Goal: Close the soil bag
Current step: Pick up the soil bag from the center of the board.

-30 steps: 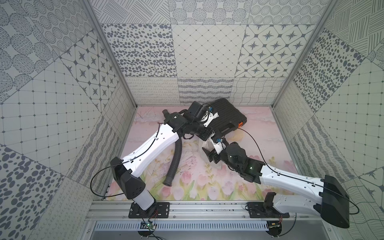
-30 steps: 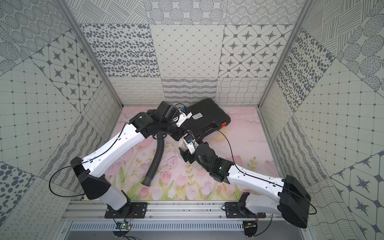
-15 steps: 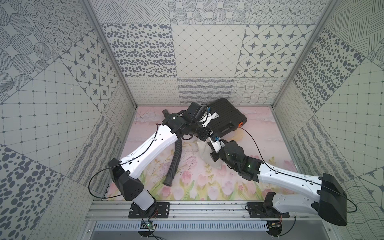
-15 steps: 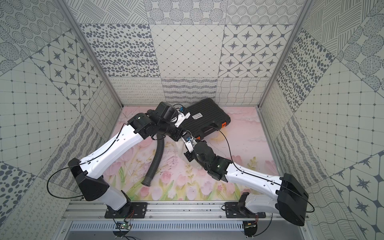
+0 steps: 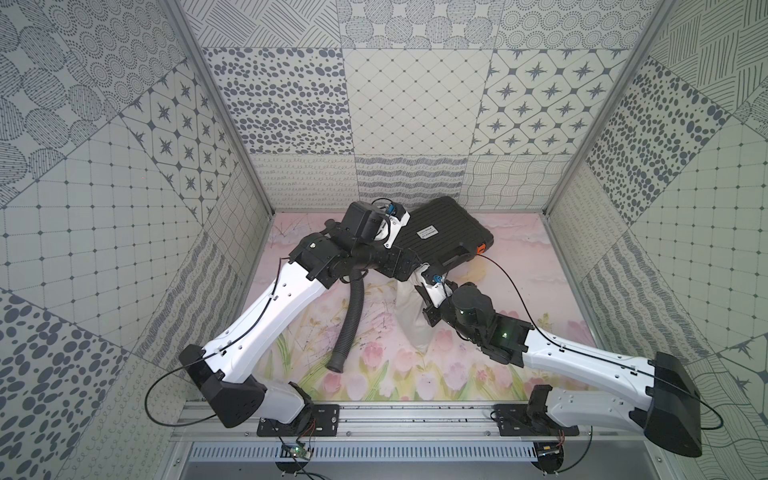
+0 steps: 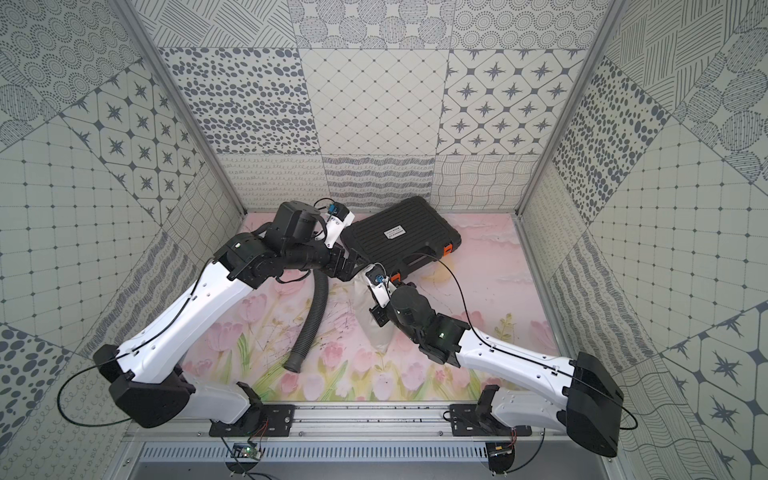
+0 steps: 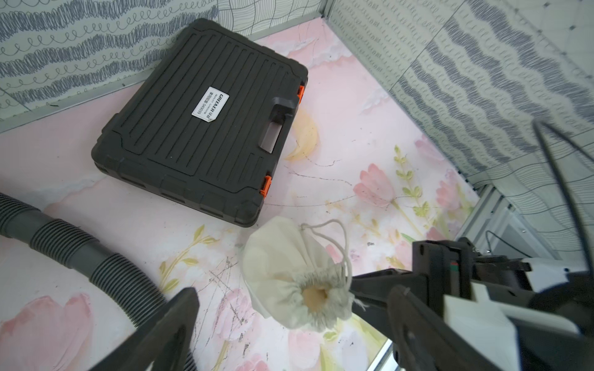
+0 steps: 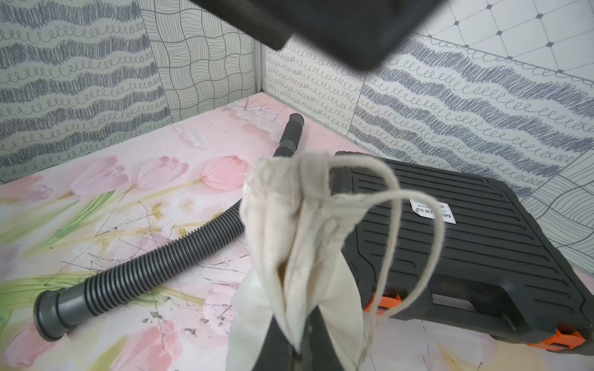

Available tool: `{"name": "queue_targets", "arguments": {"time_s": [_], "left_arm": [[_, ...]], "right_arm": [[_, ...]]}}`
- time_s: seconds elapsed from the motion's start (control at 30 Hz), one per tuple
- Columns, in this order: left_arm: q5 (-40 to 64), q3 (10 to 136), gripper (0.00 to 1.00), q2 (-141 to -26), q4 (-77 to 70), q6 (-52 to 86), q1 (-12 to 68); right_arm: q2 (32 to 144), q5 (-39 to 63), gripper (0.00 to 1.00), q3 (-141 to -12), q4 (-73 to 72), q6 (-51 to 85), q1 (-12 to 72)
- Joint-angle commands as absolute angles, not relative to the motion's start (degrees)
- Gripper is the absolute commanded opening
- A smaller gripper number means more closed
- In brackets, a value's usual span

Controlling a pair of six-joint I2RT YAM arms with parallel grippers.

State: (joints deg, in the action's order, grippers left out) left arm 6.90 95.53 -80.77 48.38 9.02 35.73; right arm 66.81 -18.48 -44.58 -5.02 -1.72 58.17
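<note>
The soil bag (image 7: pixel 279 269) is an off-white cloth sack with its gathered mouth raised toward the left wrist camera; a small tan hole shows at the centre of the gathers. My right gripper (image 8: pixel 297 340) is shut on a fold of cloth at the mouth. Its black fingers (image 7: pixel 379 282) come in from the side in the left wrist view. The pale cord (image 8: pixel 414 225) hangs in a loose loop beside the mouth. My left gripper (image 7: pixel 292 298) is open wide, one finger on each side of the mouth, touching nothing. In both top views the bag (image 5: pixel 409 320) (image 6: pixel 372 328) lies below the two wrists.
A black tool case (image 5: pixel 442 237) with orange latches lies at the back, just behind the bag. A grey corrugated hose (image 5: pixel 353 316) runs over the flowered mat left of the bag. Patterned walls close in the back and both sides.
The left gripper was shut and has opened wide, letting go of the bag. The right gripper was open and has shut on the cloth at the mouth after reaching slightly further back.
</note>
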Motion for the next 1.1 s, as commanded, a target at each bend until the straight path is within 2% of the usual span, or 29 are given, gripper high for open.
{"name": "queue_targets", "arguments": {"time_s": [0.0,0.1,0.23,0.3,0.47,0.67,1.07], "left_arm": [[31.8,93.1,0.97,-77.0,45.8,13.1,30.6],[28.4,93.8,0.97,-76.5,50.7,11.6,29.5],[13.4,89.0,0.97,-71.0,48.1,15.0,27.8],[10.1,86.0,0.97,-68.5,46.0,17.3,26.8],[9.6,80.4,0.97,-65.4,43.5,18.9,25.7],[4.2,76.2,0.97,-62.4,44.3,18.7,25.8],[1.4,70.9,0.97,-57.1,43.1,20.1,25.8]], "right_arm": [[66.9,-19.1,0.00,-46.7,-7.8,-1.1,58.2],[66.7,-19.1,0.00,-47.5,-8.0,-0.6,58.1],[66.4,-18.3,0.00,-52.2,-6.2,0.0,57.6],[66.7,-18.5,0.00,-56.5,-4.0,-0.1,57.2],[67.9,-18.6,0.00,-66.4,2.1,-1.5,54.6],[66.9,-18.4,0.00,-73.9,6.6,-1.8,49.4],[66.9,-18.7,0.00,-82.2,16.8,0.0,38.2]]}}
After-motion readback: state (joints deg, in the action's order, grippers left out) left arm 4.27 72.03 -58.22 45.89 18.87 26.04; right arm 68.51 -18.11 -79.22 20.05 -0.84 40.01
